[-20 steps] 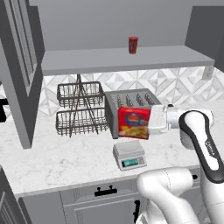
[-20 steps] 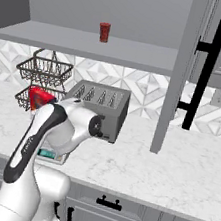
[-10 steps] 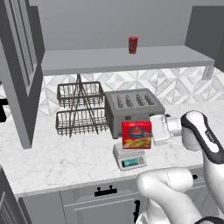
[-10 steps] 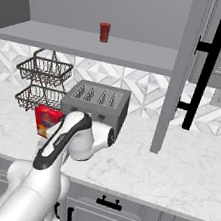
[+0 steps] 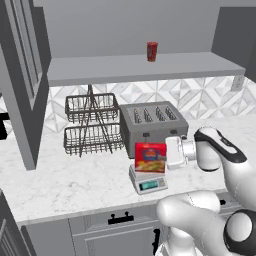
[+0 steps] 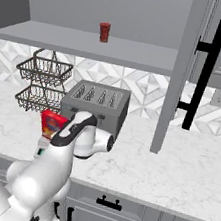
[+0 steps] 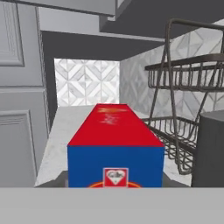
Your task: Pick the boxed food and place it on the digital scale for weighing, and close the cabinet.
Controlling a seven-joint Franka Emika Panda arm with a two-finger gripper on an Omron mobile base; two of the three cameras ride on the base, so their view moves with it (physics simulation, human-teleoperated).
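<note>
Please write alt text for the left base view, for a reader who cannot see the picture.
The white robot arm's gripper holds the red boxed food upright over the small digital scale on a marble counter. Behind them stand a grey toaster and a two-tier wire basket. A small red can stands on the open cabinet's shelf above.

- Grey 4-slot toaster point(image 5: 152, 126) standing toward the back of the marble counter point(image 5: 60, 182), close to the tiled backsplash point(image 5: 200, 97).
- 2-tier black wire basket rack point(image 5: 92, 125) set just left of the toaster, also at the counter's back edge.
- Small red can point(image 5: 152, 51) upright on the grey shelf point(image 5: 140, 67), near its middle, above the toaster.
- Grey drawers point(image 6: 102, 205) with horizontal black handles below the counter's front edge.
</note>
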